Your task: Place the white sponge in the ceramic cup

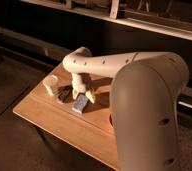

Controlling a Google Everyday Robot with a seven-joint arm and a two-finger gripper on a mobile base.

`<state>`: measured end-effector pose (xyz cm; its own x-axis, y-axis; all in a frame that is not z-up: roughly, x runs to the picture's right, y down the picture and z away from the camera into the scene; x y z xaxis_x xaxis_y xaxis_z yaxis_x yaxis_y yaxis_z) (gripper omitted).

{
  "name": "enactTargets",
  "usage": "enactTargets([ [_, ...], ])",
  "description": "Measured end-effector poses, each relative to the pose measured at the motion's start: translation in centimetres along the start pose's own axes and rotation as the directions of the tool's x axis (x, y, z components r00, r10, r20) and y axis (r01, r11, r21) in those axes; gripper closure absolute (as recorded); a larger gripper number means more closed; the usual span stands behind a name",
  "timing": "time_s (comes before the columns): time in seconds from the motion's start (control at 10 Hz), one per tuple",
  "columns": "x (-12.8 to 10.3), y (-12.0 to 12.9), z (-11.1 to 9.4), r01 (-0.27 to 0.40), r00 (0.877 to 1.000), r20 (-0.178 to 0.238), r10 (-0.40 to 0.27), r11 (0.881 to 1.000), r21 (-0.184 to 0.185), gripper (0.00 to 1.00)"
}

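Note:
The white sponge (80,104), with a bluish tint, lies flat on the wooden table (44,112) near its middle. The ceramic cup (50,85), small and pale, stands upright near the table's left back corner, a short way left of the sponge. My gripper (82,96) points down right above the sponge. Its fingers are spread open on either side of the sponge's far end, and it holds nothing.
A small dark object (64,94) lies between the cup and the sponge. My arm's large white shell (149,110) fills the right of the view and hides that side of the table. A dark shelf unit (114,20) stands behind the table.

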<state>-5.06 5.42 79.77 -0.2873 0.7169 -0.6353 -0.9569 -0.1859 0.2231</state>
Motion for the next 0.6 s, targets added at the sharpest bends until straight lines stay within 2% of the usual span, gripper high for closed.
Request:
enactTargets([
  [0.4,-2.3,-0.9,0.5,-0.015,1.000,-0.009,0.015,1.000,-0.023,0.35],
  [0.6,-3.5,-1.4,0.9,0.002,1.000,-0.019,-0.002,1.000,-0.002,0.35],
])
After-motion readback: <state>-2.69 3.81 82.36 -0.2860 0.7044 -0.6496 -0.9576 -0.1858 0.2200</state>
